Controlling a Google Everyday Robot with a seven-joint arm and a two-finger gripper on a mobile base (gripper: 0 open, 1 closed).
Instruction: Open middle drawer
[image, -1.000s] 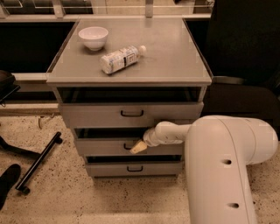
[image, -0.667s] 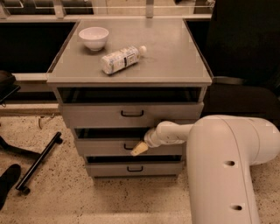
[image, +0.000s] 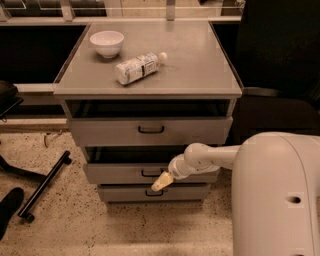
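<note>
The middle drawer (image: 115, 173) is a grey flat front with a small black loop handle (image: 150, 173). It stands pulled out a little, with a dark gap above it. My gripper (image: 161, 182) comes in from the right on a white arm. Its yellowish fingertips sit just below and right of the handle, in front of the drawer front. The top drawer (image: 150, 131) is also pulled out somewhat. The bottom drawer (image: 150, 192) sits further back.
On the cabinet top (image: 200, 60) lie a white bowl (image: 106, 42) and a plastic bottle (image: 139, 67) on its side. A black chair base (image: 42, 185) lies on the speckled floor at left. My white arm body (image: 280, 195) fills the lower right.
The gripper has moved from the middle drawer's handle to just below it. The drawer and the arm show clear movement.
</note>
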